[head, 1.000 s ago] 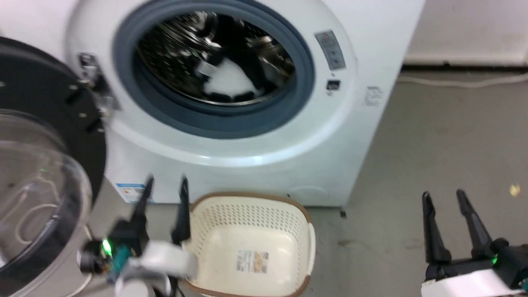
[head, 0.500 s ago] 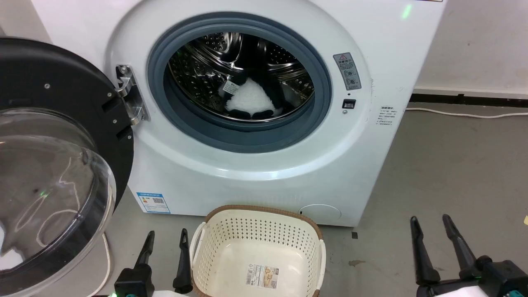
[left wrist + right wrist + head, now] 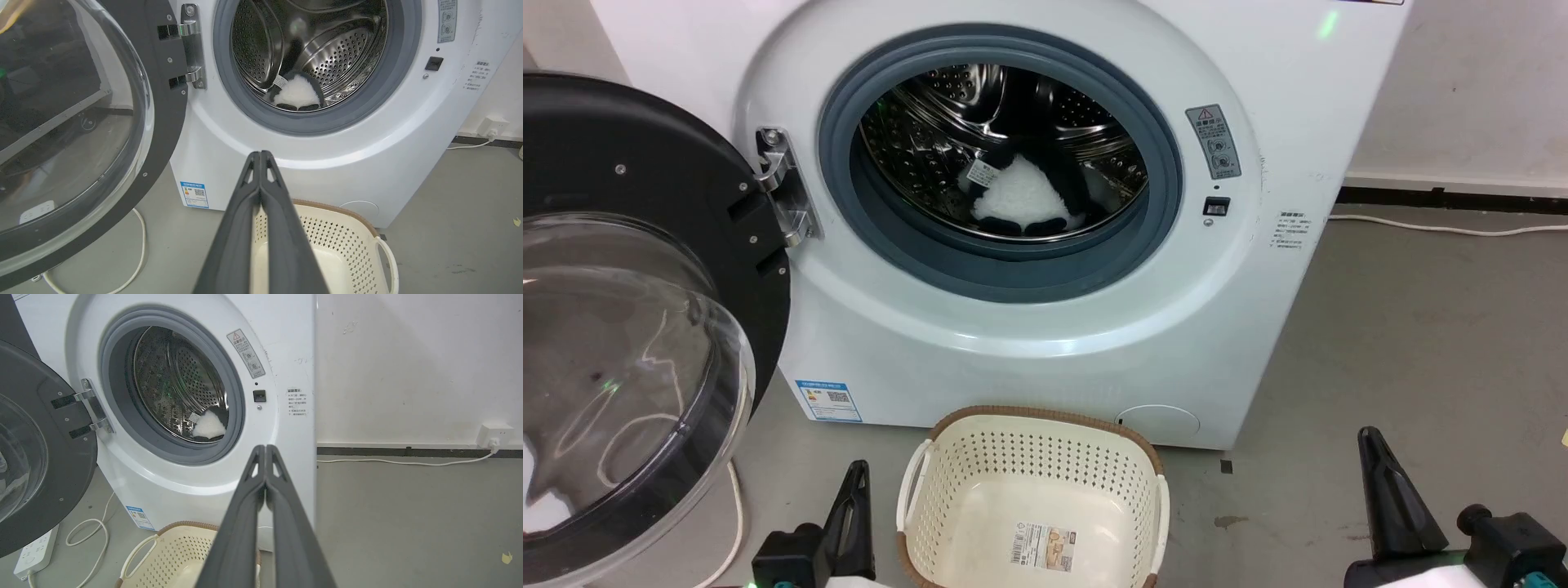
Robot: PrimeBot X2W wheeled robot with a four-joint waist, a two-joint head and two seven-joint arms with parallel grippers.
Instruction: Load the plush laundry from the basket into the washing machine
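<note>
The left gripper (image 3: pixel 856 474) and right gripper (image 3: pixel 1372 441) are both closed, low on either side of the basket (image 3: pixel 1045 413). The plush laundry (image 3: pixel 1019 196) lies well beyond them, in the washing machine (image 3: pixel 1013 343), probably near the drum's front.

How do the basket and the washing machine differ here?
The basket is small, cream plastic with a brown rim; the washing machine is large and white with a grey gasket. The basket holds just a sticker on its bottom; the washing machine has the plush laundry in its drum. The basket opens upward; the washing machine opens forward, door swung wide. Both have perforated walls.
</note>
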